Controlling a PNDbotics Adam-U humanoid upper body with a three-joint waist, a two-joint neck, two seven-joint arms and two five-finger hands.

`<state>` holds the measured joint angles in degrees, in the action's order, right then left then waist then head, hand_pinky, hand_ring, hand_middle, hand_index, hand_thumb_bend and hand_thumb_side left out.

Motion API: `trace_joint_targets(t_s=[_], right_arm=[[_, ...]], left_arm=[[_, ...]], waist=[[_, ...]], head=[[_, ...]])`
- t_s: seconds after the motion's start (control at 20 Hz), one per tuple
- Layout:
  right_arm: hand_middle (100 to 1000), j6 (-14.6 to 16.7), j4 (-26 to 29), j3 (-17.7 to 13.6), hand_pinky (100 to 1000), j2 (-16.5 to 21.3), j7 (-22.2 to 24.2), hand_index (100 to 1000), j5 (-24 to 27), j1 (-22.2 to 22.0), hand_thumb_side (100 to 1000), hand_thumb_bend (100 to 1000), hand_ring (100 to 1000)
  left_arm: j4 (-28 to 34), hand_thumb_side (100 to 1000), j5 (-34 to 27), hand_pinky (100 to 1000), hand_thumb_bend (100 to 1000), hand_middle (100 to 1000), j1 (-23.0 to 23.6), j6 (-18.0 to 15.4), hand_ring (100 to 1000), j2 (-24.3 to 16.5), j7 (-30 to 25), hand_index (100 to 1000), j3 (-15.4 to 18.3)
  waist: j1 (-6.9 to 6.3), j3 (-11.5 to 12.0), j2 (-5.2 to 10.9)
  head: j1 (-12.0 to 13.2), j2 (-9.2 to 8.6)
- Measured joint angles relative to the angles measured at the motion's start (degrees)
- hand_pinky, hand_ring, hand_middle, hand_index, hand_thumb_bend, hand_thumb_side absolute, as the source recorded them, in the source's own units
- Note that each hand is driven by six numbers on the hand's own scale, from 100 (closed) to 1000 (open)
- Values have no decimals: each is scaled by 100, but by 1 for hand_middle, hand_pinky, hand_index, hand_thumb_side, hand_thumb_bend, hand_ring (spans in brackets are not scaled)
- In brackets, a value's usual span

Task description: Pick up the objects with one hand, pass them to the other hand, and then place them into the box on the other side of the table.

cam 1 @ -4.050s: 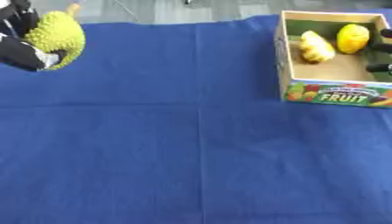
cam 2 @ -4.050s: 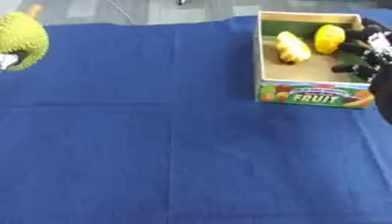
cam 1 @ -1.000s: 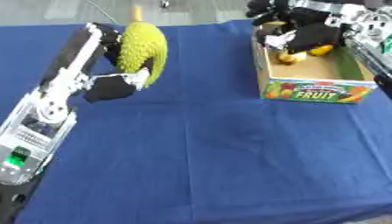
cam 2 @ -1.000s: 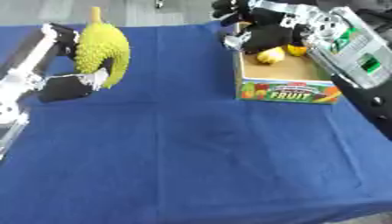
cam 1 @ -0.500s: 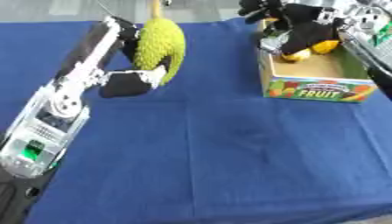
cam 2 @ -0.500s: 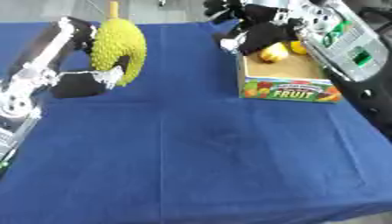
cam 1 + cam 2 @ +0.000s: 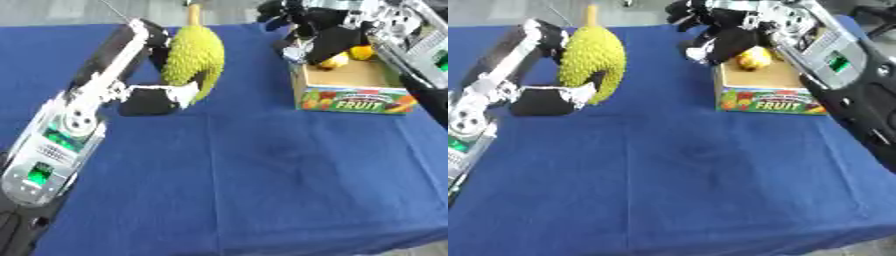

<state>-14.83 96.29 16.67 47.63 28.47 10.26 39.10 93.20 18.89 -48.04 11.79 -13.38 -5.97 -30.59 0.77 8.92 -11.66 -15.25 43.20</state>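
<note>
gripping the green spiky fruit (image 7: 194,59), the left hand (image 7: 160,97) is curled around it, and the fruit is held above the blue cloth (image 7: 262,175) at far left. the right hand (image 7: 726,37) is seen over the fruit box (image 7: 359,92) at far right; its fingers can be made out.

Table (image 7: 262,200) spread across whole scene. Box (image 7: 350,97) stood on it at far right. Fruit (image 7: 753,57) lay inside box, at far side. Right hand (image 7: 719,30) hung over box's far left corner. Left hand (image 7: 162,97) was at far left, above table, with spiky fruit (image 7: 194,57) upright in it, well apart from box.
</note>
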Motion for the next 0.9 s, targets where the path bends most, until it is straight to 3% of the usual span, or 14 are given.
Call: trace_joint_targets(t_s=[0.4,0.65,0.9], right_arm=[[962,29,-56,49,801,-61,274,1000,34,27,127,100,973],[977,-82,288,48,825,-31,660,1000,493,25,135,100,990],[965,289,768,-6,853,182,1199,1000,299,199,135,100,984]], left_arm=[[25,160,94,519,213,384,-80,-84,462,122,-94,310,-69],[-65,147,191,520,224,385,-90,-118,464,122,-101,311,-70],[-155,140,338,522,233,387,-99,-193,466,122,-150,311,-103]], waist=[[34,20,0],[72,-18,0],[78,-37,0]], head=[[-52,3],[-1,3],[14,2]])
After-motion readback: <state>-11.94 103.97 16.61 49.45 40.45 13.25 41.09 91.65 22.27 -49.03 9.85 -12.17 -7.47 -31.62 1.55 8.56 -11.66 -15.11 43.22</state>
